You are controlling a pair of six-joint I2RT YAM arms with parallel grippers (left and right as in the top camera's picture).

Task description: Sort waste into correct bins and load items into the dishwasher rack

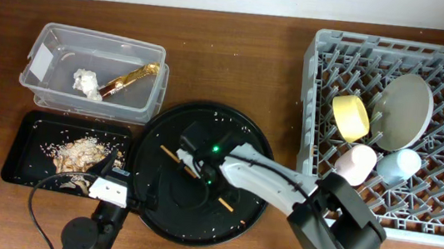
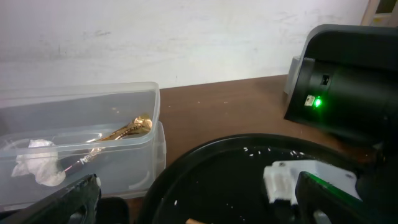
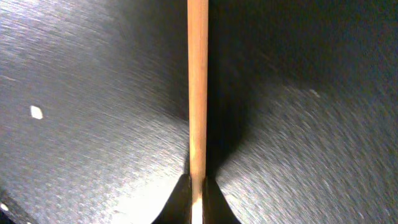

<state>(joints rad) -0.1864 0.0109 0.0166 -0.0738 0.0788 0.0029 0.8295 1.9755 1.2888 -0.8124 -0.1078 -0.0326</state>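
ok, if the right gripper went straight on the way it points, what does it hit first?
The chopstick, already between the right gripper's fingers, which look closed on it. Just beyond it is the floor of the round black tray. Depth is unclear, but it looks very near.

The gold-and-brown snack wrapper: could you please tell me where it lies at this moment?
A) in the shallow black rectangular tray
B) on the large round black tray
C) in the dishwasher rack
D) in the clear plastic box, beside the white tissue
D: the overhead view shows the snack wrapper lying inside the clear plastic box, next to the crumpled white tissue.
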